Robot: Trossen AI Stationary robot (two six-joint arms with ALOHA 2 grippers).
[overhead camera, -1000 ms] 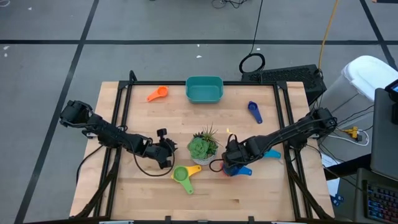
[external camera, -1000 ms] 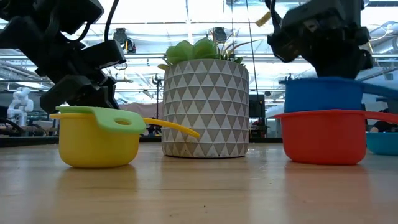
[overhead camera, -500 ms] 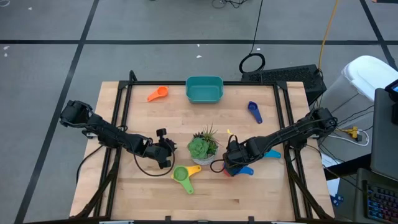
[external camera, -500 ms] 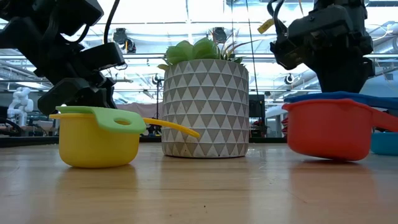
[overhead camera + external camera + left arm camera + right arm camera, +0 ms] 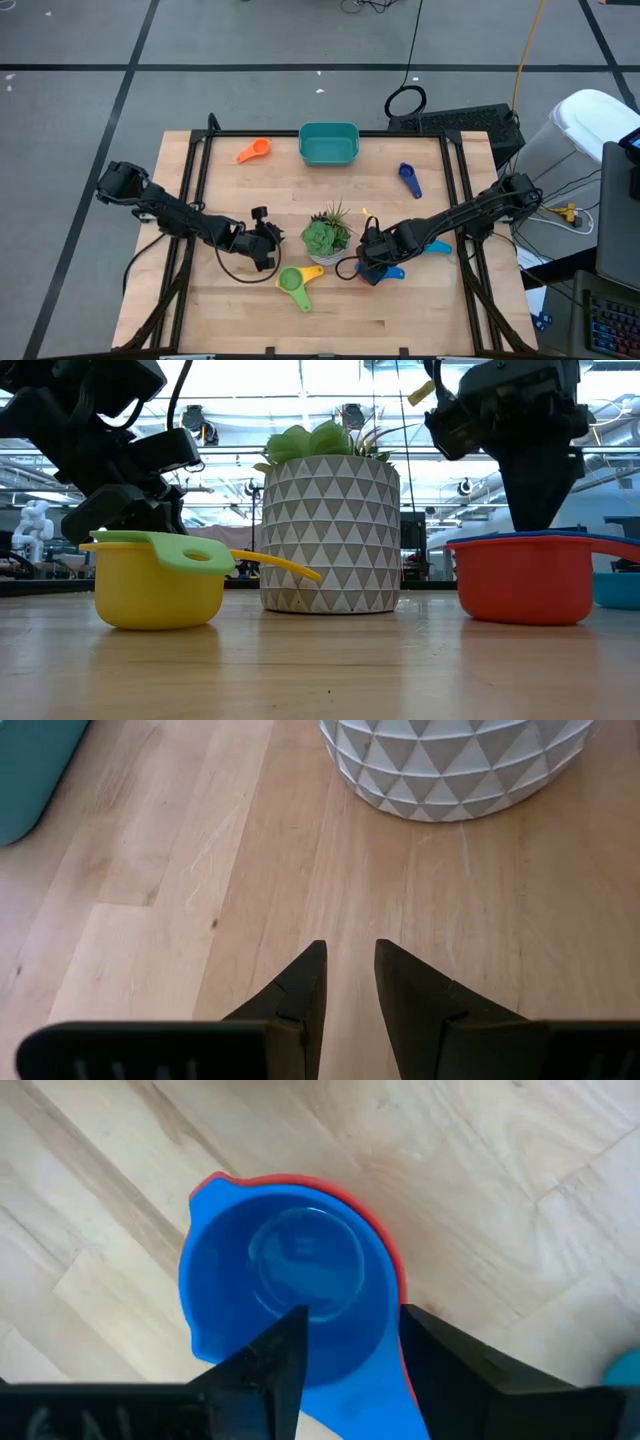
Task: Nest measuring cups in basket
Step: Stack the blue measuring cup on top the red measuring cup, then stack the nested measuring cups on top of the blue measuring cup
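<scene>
Two cups nest beside the plant (image 5: 322,237): blue cup (image 5: 285,1290) inside red cup (image 5: 522,580). Right gripper (image 5: 350,1342) seems parted over its handle; left gripper (image 5: 348,975) nearly closed, empty.

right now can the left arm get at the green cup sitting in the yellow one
Probably yes. The left pincer hangs just beside the green cup, which sits in the yellow cup. Nothing lies between them; the potted plant stands off to one side.
</scene>
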